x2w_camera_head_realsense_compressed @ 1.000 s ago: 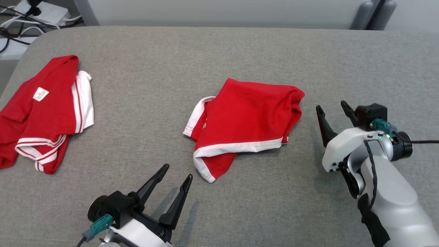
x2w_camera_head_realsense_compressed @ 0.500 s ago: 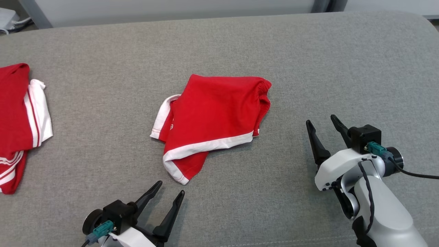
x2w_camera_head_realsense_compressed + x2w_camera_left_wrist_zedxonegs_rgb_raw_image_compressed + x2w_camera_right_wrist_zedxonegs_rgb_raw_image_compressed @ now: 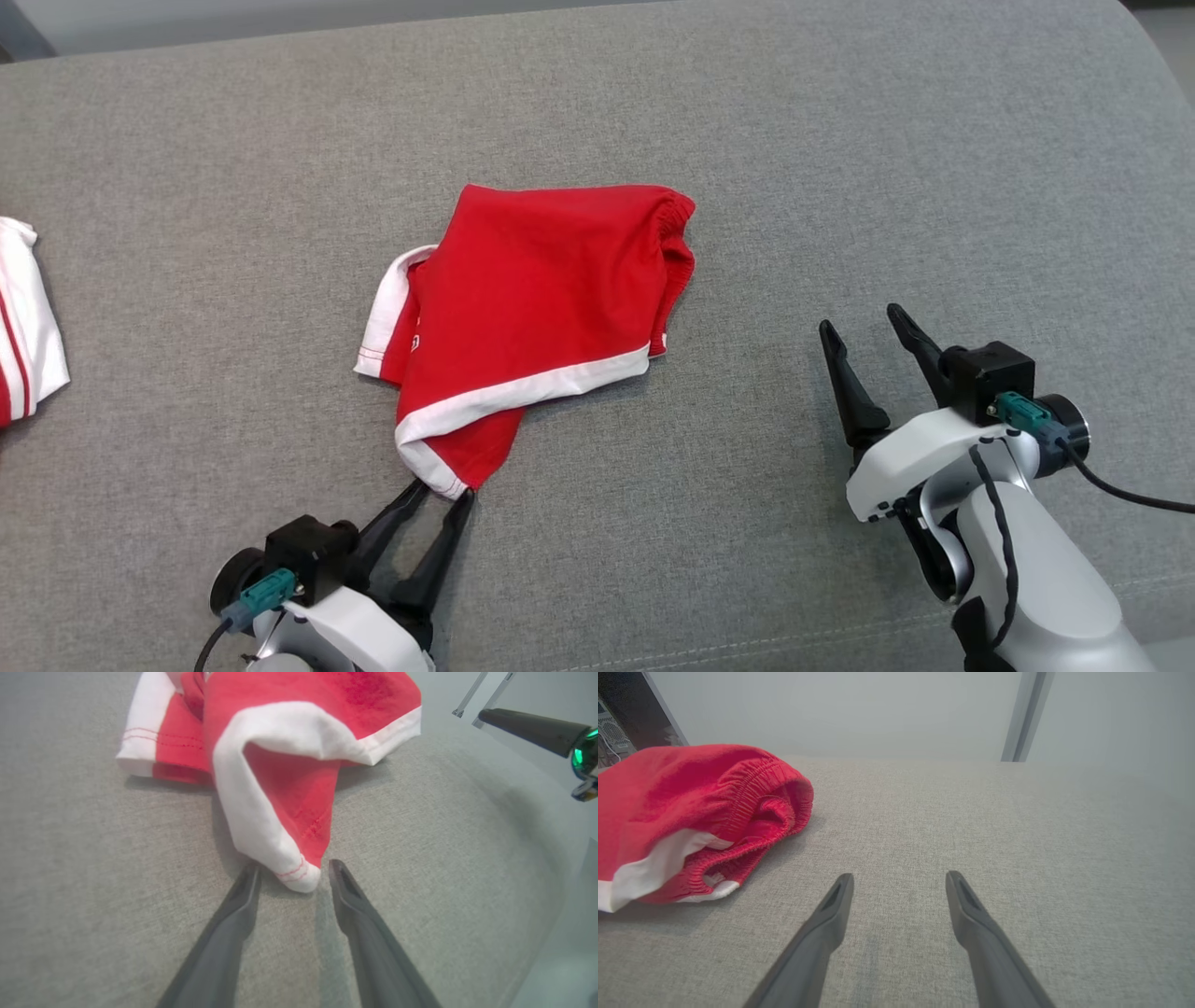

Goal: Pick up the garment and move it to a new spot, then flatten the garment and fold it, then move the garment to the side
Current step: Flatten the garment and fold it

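the garment (image 3: pixel 541 289), a pair of red shorts, is found crumpled near the middle of the grey surface (image 3: pixel 840 140). its lowest corner (image 3: pixel 299 879) is pointed toward the left end effector (image 3: pixel 442 492). that end effector's jaws are held apart, one on each side of the corner, and nothing is clamped yet. the right end effector (image 3: pixel 861 318) is held wide apart over bare surface, well clear of the garment's right edge.

several failures can be expected from here. only the very tip of the corner is enclosed, so a shallow pinch may be made and the cloth may be lost once its weight is lifted. the corner is folded over on itself, so a single layer might be caught and the garment would then be unfurled unevenly. because the fingertips are set low against the surface, the woven covering could be snagged or bunched into the grip. a second red and white garment (image 3: pixel 28 317) is seen at the left edge and could be disturbed if the load is swung that way.

the shorts are made of soft knit cloth, matte and limp, and are edged with a broad white band (image 3: pixel 523 392) stitched in red. the waistband (image 3: pixel 766 788) is gathered into tight elastic ruffles and is curled open like a mouth. the surface is covered in coarse, padded grey weave with rounded corners.
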You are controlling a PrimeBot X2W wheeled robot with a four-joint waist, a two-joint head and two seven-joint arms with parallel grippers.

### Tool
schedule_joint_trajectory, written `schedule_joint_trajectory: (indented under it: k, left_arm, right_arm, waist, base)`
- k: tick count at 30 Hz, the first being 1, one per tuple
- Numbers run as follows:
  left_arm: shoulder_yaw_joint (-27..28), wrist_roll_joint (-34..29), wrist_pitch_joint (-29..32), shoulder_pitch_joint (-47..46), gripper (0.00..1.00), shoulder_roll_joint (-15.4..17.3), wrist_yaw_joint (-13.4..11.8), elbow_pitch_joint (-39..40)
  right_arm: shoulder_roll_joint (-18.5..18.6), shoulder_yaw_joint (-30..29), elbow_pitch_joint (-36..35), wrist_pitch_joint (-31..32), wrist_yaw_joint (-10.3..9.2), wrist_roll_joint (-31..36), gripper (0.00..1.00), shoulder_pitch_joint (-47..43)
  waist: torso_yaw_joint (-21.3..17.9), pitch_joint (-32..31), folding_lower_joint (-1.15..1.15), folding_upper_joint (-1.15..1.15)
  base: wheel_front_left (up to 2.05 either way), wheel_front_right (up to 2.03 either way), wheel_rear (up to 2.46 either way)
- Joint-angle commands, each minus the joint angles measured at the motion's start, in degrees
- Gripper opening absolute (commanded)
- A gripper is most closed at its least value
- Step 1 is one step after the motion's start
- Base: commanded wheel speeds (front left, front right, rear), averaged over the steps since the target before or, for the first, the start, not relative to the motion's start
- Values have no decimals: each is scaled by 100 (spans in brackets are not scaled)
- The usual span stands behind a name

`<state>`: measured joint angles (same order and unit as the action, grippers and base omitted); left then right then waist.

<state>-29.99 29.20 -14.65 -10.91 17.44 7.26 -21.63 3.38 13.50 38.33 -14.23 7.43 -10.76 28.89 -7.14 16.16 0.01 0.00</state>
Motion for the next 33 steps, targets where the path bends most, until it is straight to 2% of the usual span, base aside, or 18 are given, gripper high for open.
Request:
schedule_joint_trajectory:
  k: [1, 2, 3, 4, 9, 16, 24, 29, 33]
  left_arm:
    - [217, 95, -35, -238, 47, 123, 23, 87]
    - [243, 119, -35, -254, 36, 126, 23, 91]
    - [253, 129, -35, -269, 20, 136, 23, 95]
    - [246, 133, -35, -282, 0, 149, 23, 94]
    - [189, 98, -35, -382, 0, 266, 23, 116]
    - [688, -132, -35, -432, 0, 615, 23, 371]
    - [1291, -284, -35, -382, 0, 702, 23, 329]
    - [1672, -404, -35, -464, 0, 784, 23, 199]
    - [1731, -439, -35, -468, 0, 791, 23, 104]
  right_arm:
    - [-50, 116, -173, -76, 6, -64, 100, -61]
    - [-50, 139, -212, -76, 6, -81, 100, -69]
    - [-50, 173, -266, -76, 6, -126, 100, -84]
    - [-50, 231, -313, -76, 6, -184, 100, -105]
    - [-50, 695, -518, -76, 6, -465, 100, -140]
    - [-50, 1297, -475, -76, 6, -755, 100, -33]
    - [-50, 1558, -188, -76, 6, -988, 100, 166]
    - [-50, 1601, -131, -76, 6, -955, 100, 265]
    - [-50, 1642, -207, -76, 6, -909, 100, 336]
  waist:
    - [-29, 28, -1, 0]
    - [-39, 40, -1, 0]
    - [-44, 50, -1, 0]
    - [-44, 56, -1, 0]
    - [1, 56, -1, 0]
    - [404, 0, -1, 0]
    - [872, -110, -1, 0]
    - [1006, -133, -1, 0]
    - [1061, -129, -1, 0]
  base:
    - [0, 0, 0]
    - [0, 0, 0]
    - [0, 0, 0]
    - [0, 0, 0]
    - [0, 0, 0]
    - [0, 0, 0]
    - [0, 0, 0]
    - [0, 0, 0]
    - [0, 0, 0]
